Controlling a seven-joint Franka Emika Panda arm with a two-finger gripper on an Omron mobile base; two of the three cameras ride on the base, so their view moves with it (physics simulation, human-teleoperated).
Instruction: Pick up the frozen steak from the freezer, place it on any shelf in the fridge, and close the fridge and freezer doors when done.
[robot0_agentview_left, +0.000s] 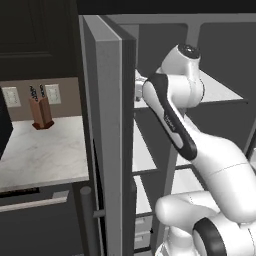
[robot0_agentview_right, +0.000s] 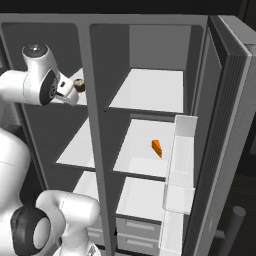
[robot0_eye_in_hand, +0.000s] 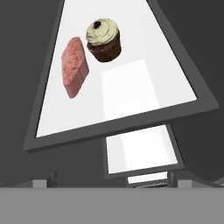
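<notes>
Tool (robot0_eye_in_hand: 112, 183) hangs released before the freezer (robot0_agentview_right: 55, 125); the frozen steak (robot0_eye_in_hand: 74, 66) sits on a white freezer shelf, just beside the cupcake (robot0_eye_in_hand: 103, 40). Best approach: straddle the steak's narrow sides, clear of the cupcake.

From my left base view, the freezer door (robot0_agentview_left: 110, 140) and the arm's white links block most of the freezer (robot0_agentview_left: 142, 150) at centre frame. In the right base view, the cupcake (robot0_agentview_right: 79, 85) at upper left is half hidden behind the wrist.
</notes>
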